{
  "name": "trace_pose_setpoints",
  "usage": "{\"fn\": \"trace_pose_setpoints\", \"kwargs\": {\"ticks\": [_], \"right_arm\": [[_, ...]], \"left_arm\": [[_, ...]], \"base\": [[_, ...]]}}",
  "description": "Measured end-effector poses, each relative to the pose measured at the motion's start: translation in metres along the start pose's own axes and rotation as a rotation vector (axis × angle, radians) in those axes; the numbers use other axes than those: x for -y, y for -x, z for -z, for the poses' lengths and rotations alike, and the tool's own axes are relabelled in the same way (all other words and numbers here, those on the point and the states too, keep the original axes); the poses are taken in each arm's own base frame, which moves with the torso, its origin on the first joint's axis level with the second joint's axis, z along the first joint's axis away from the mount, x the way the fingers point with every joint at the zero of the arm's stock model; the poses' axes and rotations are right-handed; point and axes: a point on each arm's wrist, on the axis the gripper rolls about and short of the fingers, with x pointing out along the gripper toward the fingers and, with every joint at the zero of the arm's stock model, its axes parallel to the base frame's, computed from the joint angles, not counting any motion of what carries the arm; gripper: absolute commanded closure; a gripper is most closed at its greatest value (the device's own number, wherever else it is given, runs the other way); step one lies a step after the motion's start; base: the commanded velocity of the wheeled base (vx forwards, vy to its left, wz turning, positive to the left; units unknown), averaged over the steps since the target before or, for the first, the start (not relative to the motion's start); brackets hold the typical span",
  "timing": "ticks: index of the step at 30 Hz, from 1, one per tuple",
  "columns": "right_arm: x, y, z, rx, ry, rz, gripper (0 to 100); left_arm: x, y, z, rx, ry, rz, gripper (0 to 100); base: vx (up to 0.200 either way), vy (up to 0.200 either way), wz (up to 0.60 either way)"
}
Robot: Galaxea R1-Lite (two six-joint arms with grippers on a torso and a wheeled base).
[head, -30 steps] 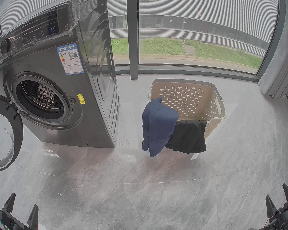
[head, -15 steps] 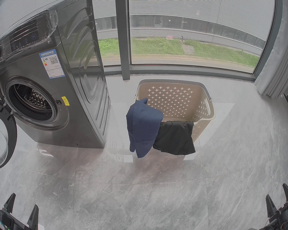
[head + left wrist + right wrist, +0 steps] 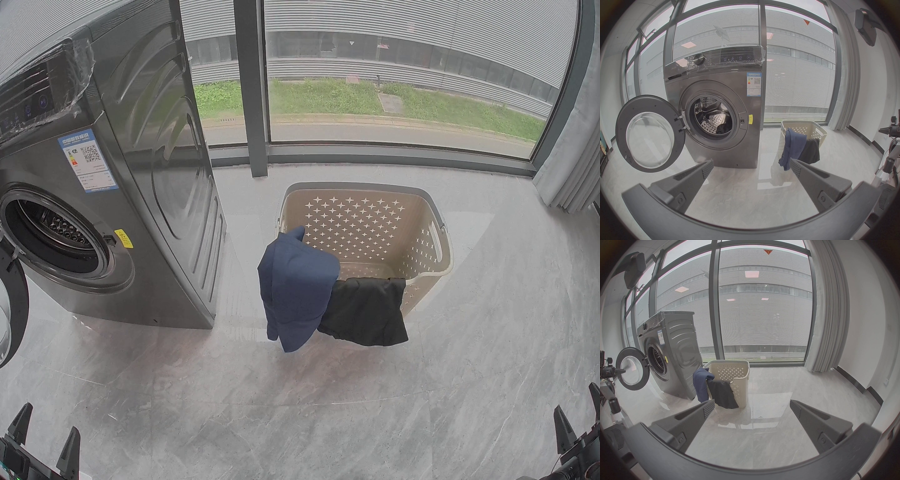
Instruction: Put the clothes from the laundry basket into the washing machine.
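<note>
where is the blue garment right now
In the head view, the blue garment hangs over the near-left corner of the laundry basket, overlapping the black garment to its right; the washing machine stands farther left.

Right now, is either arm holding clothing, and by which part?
Nothing: the left gripper and right gripper have open, empty jaws; the blue garment and black garment hang on the laundry basket.
</note>
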Motion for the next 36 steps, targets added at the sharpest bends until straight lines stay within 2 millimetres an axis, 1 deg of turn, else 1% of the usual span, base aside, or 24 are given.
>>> {"fn": "trace_pose_setpoints", "kwargs": {"ticks": [6,13,16,20,23,25,28,33,36], "right_arm": [[0.000,0.000,0.000,0.000,0.000,0.000,0],[0.000,0.000,0.000,0.001,-0.002,-0.001,0],[0.000,0.001,-0.003,0.021,0.000,-0.003,0],[0.000,0.007,-0.027,0.101,0.001,-0.007,0],[0.000,0.008,-0.046,0.117,0.000,-0.028,0],[0.000,0.003,-0.054,0.087,-0.006,-0.050,0],[0.000,-0.012,-0.061,0.005,-0.026,-0.089,0],[-0.002,-0.044,-0.070,-0.141,-0.063,-0.146,0],[-0.005,-0.067,-0.072,-0.230,-0.075,-0.181,0]], "left_arm": [[0.000,0.000,0.000,0.000,-0.002,0.000,0],[0.000,0.000,0.000,0.000,-0.003,0.000,0],[0.000,0.000,0.000,0.000,-0.003,0.000,0],[0.000,0.000,0.000,0.000,-0.003,0.000,0],[0.000,0.000,0.000,0.000,-0.003,0.001,0],[0.000,0.000,0.000,0.000,-0.003,0.001,0],[0.000,0.000,0.000,0.000,-0.004,0.001,0],[0.000,0.000,0.000,0.000,-0.004,0.001,0],[0.000,0.000,0.000,-0.001,-0.006,0.001,0]], "base": [[0.000,-0.200,0.00],[0.000,0.000,0.00],[0.000,0.000,0.00],[0.000,0.000,0.00],[0.000,0.000,0.00],[0.100,0.000,0.00],[0.133,0.000,0.00],[0.000,0.000,0.00],[0.000,0.000,0.00]]}}
